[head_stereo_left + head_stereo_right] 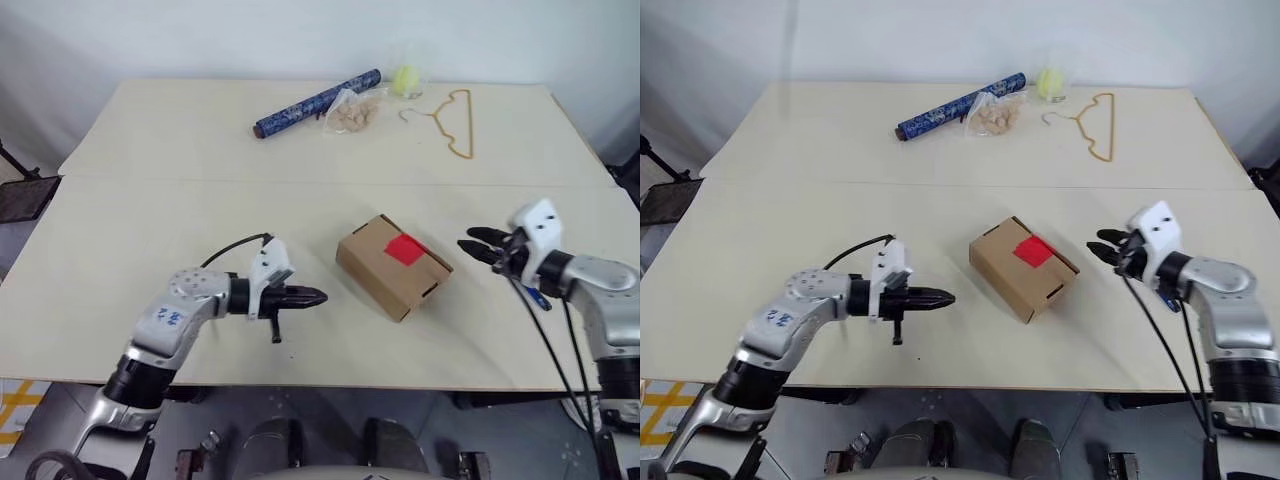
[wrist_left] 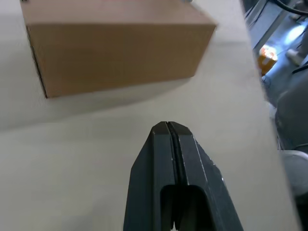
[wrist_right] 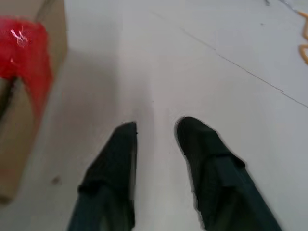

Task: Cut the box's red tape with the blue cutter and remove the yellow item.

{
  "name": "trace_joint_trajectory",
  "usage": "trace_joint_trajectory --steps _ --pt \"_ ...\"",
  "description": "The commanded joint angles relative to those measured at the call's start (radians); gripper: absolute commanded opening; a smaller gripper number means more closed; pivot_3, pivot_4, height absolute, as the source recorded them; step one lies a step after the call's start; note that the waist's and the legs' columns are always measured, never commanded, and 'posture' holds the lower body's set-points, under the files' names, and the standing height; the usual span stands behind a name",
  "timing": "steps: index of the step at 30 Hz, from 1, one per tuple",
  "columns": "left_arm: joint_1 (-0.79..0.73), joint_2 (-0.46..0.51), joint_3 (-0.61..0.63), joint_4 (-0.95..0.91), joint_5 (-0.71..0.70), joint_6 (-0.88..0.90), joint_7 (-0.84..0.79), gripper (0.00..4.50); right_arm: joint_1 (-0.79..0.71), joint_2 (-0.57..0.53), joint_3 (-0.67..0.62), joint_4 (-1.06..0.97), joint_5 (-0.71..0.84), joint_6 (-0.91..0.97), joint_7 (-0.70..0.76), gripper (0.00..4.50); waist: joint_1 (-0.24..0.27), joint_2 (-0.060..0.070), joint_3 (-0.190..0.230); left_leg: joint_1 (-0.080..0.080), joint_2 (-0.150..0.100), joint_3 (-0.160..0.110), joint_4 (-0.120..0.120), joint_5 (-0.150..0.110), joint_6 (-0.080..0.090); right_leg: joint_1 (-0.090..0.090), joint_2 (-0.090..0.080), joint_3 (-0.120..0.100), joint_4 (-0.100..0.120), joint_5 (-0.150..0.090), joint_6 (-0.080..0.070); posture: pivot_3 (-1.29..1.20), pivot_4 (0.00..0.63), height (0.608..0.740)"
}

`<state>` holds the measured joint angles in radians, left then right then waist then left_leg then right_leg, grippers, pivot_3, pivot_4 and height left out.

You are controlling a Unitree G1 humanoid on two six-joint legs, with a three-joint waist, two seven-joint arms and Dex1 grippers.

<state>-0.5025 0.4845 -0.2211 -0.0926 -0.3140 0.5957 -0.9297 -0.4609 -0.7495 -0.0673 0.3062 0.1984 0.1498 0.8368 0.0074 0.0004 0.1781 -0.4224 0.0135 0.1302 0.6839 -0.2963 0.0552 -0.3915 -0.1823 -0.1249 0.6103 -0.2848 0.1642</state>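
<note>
The brown box (image 1: 392, 265) sits mid-table, turned at an angle, with the red tape (image 1: 405, 249) as a small square on its top. My left gripper (image 1: 318, 296) is shut and empty. It points at the box's left side from a short gap away, and the box's plain wall (image 2: 115, 53) lies ahead of the gripper. My right gripper (image 1: 472, 243) hovers just right of the box, open, with nothing between its fingers (image 3: 202, 144). A slim blue piece, seemingly the blue cutter (image 1: 537, 297), pokes out under my right wrist. The yellow item is hidden.
Along the far edge lie a dark blue patterned roll (image 1: 316, 103), a clear bag of tan bits (image 1: 352, 113), a yellow-green ball in a clear cup (image 1: 407, 78) and a tan wire hanger (image 1: 455, 122). A seam crosses the table behind the box.
</note>
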Motion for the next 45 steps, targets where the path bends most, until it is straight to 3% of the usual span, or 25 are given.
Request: trace_joint_trajectory --steps 1,5,15,23,33,45 --pt "-0.052 -0.045 -0.030 0.033 0.031 0.013 0.045 0.00 -0.035 0.023 0.025 0.066 -0.041 -0.079 0.008 0.07 -0.002 0.000 0.000 0.000 0.000 0.000 0.000 0.000 0.000 0.000 0.000 0.000 -0.001 0.000 0.000 0.00 0.150 0.740" --pt "-0.090 -0.148 -0.051 0.072 0.047 0.049 0.122 0.00 -0.022 0.060 0.054 -0.017 0.050 0.019 0.144 0.03 -0.007 0.000 0.000 0.000 -0.001 0.000 -0.001 0.000 0.000 0.000 0.001 -0.001 -0.001 0.000 0.000 0.00 0.150 0.740" --pt "-0.115 -0.239 -0.054 0.145 0.083 0.028 0.195 0.00 0.129 0.006 0.064 -0.343 0.099 0.309 0.165 0.03 -0.004 0.000 0.000 0.000 0.001 -0.001 -0.001 0.000 0.000 0.001 0.000 -0.001 -0.002 0.000 0.000 0.00 0.150 0.740" --pt "-0.089 -0.179 -0.030 0.118 0.078 0.042 0.167 0.00 0.185 0.032 0.061 -0.535 0.155 0.466 0.102 0.03 -0.006 0.000 0.000 0.000 0.001 -0.001 0.000 0.000 0.000 0.001 0.000 -0.001 -0.001 0.000 0.000 0.00 0.150 0.740" --pt "-0.074 -0.151 -0.019 0.083 0.065 0.053 0.145 0.00 0.152 0.093 0.145 -0.534 0.107 0.444 0.061 0.03 -0.007 0.000 0.000 0.000 0.001 -0.001 0.000 0.000 0.000 0.001 0.000 -0.001 -0.001 0.000 0.000 0.00 0.150 0.740" --pt "0.055 -0.003 0.017 -0.118 0.035 0.160 0.112 0.00 0.132 0.120 0.190 -0.559 0.101 0.471 0.051 0.03 -0.007 0.000 0.000 0.000 0.001 -0.001 -0.001 0.000 -0.001 0.000 0.000 -0.001 0.000 0.000 0.000 0.00 0.150 0.740"
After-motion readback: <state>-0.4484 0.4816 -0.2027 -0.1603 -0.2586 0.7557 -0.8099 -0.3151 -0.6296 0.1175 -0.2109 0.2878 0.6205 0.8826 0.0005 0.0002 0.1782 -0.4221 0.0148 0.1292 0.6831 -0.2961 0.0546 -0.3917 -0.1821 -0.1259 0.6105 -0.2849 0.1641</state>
